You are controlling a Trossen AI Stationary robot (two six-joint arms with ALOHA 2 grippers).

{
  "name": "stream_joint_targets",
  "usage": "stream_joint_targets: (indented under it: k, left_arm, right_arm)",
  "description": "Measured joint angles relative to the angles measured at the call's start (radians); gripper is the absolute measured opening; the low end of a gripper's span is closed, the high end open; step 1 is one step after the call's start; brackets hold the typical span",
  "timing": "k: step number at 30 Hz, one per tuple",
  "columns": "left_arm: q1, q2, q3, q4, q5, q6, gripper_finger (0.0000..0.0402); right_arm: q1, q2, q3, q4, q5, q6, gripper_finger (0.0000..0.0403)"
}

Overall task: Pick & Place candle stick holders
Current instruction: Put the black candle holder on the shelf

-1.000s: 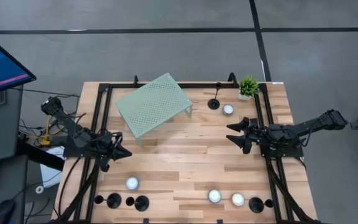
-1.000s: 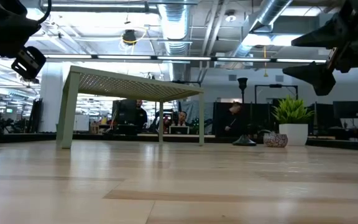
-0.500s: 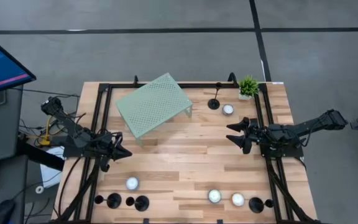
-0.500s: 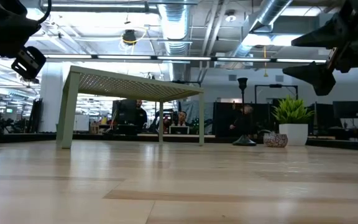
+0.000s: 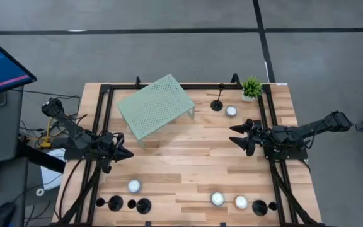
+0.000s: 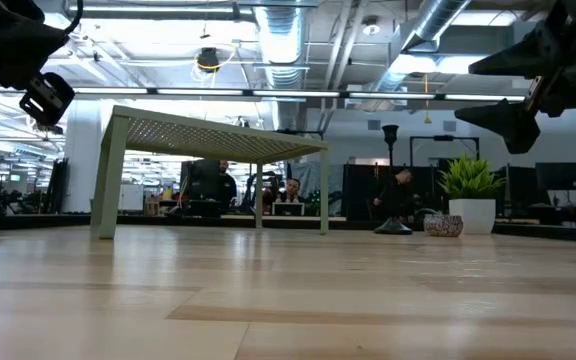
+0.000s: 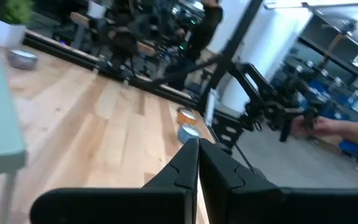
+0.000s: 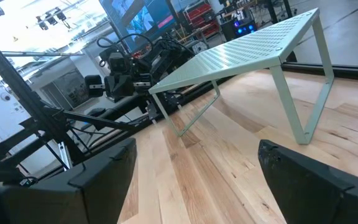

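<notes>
1. We count four candle stick holders on the table (image 5: 188, 157): one standing near the far edge (image 5: 217, 101), two along the near edge at the left (image 5: 115, 203), and one at the near right corner (image 5: 259, 207).
2. We count four small round tealights: one just beside the far holder (image 5: 231, 111), one at the near left (image 5: 134, 185), and two close together at the near right (image 5: 217, 198).
3. We see one pale green perforated stand (image 5: 154, 105) set at an angle on the far left of the table, and one small potted plant (image 5: 252, 87) at the far right corner.
4. The holders are black. From above, those at the near edge each show as two round dark discs of differing width. The far holder shows a round base, a thin stem and a small cup on top; in the low view it stands upright (image 6: 391, 180) next to the plant.
5. The left gripper (image 5: 123, 154) hangs over the table's left side with its fingers pressed together, holding nothing.
6. The right gripper (image 5: 235, 135) hangs over the right side, its fingers spread wide and empty, well apart from every holder.
</notes>
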Motion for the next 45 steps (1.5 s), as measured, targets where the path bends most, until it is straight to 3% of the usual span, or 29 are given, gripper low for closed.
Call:
stream_joint_targets:
  k: [7, 12, 27, 37, 45]
  left_arm:
    - [0.000, 0.001, 0.000, 0.215, -0.114, 0.000, 0.0011]
    - [0.000, 0.046, 0.060, 0.321, -0.190, 0.030, 0.0011]
    - [0.000, 0.606, 0.547, 0.318, -0.193, 0.037, 0.0005]
    - [0.000, 0.782, 0.720, 0.316, -0.154, 0.032, 0.0016]
    - [0.017, 0.884, 0.892, 0.319, -0.083, 0.177, 0.0093]
  right_arm:
    - [-0.033, 0.000, 0.000, -0.023, 0.104, -0.241, 0.0328]
    - [-0.047, 0.000, 0.000, -0.023, 0.104, -0.263, 0.0328]
    - [-0.047, 0.000, 0.000, -0.013, 0.104, -0.263, 0.0328]
    - [-0.045, 0.000, 0.007, 0.038, 0.104, 0.021, 0.0328]
    - [-0.046, 0.000, 0.019, 0.119, 0.103, 0.211, 0.0328]
